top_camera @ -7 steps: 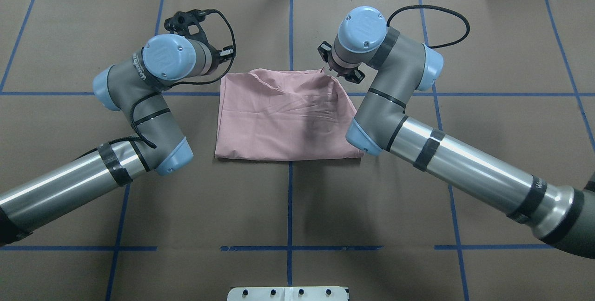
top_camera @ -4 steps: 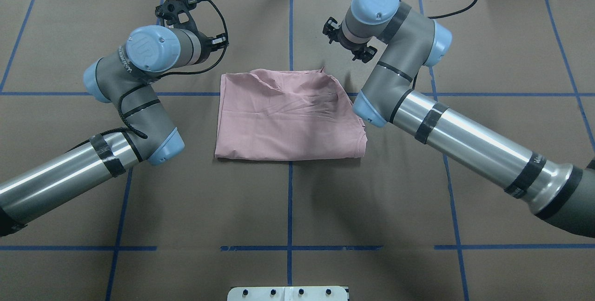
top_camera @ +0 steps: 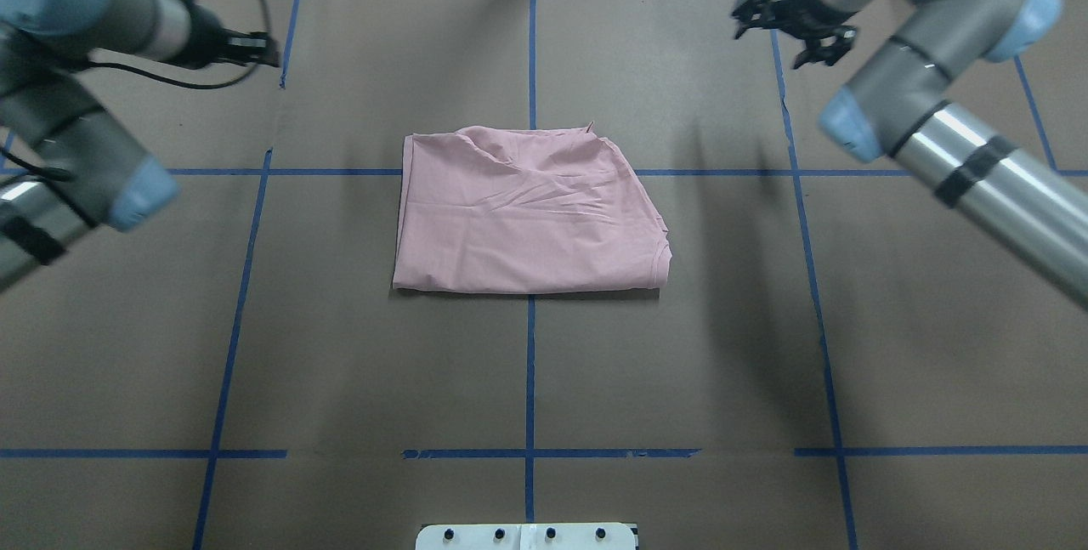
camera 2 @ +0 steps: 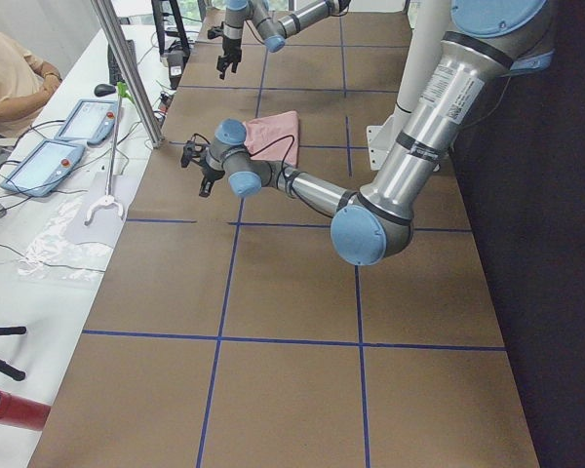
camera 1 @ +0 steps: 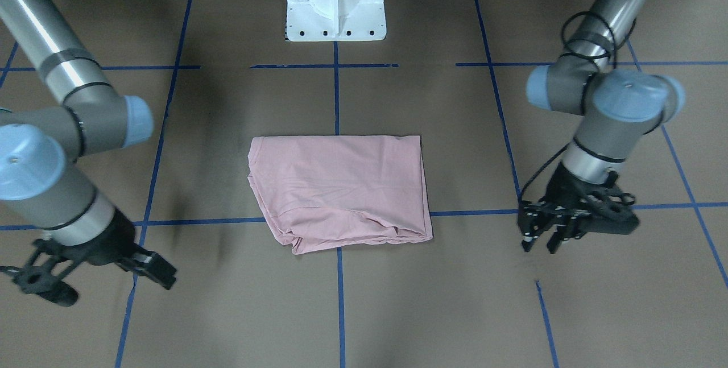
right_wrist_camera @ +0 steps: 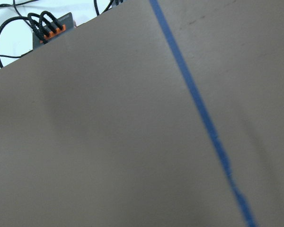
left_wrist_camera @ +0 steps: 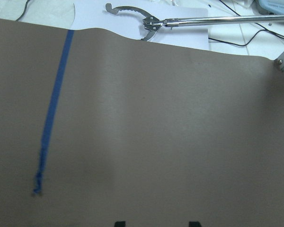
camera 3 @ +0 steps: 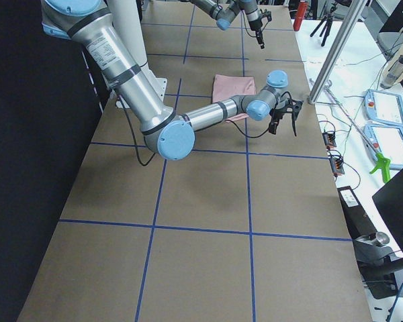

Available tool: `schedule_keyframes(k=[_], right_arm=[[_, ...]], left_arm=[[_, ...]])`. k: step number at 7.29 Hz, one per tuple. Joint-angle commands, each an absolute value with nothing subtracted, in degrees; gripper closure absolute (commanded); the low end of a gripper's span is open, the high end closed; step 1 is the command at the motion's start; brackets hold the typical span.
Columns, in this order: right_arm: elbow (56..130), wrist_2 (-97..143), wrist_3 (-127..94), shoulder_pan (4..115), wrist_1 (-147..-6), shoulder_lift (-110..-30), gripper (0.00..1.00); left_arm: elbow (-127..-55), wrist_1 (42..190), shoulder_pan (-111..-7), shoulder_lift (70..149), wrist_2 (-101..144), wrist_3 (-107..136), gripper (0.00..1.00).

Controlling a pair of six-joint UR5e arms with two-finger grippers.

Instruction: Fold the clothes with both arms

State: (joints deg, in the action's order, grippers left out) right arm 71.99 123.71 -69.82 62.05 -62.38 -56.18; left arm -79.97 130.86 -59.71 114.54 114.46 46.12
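Spanning every view, the brown-papered desk (top_camera: 680,363) is carrying one thing only. Pale pink T-shirt (top_camera: 527,218) is lying folded at the desk's middle, plain side up, far edge rumpled. Left gripper (camera 1: 539,241) is hovering near the far edge, well apart from the shirt, jaws apart, empty. Right gripper (top_camera: 775,36) is hanging near the far edge on the other side, jaws apart, empty.

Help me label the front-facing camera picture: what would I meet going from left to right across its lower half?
right gripper → pink T-shirt → left gripper
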Motion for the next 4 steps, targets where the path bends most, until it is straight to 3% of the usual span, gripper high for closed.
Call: schedule_keyframes(k=[1, 4], right_arm=[[73.04, 135.12, -48.18, 76.13, -62.75, -64.92, 0.00], [74.52, 137.55, -19.69, 87.51, -74.30, -71.62, 0.00]], left_arm=[[-82.26, 130.87, -74.28, 103.06, 127.22, 20.69, 0.45], [-84.26, 114.70, -93.39, 100.20, 138.60, -1.70, 0.45]])
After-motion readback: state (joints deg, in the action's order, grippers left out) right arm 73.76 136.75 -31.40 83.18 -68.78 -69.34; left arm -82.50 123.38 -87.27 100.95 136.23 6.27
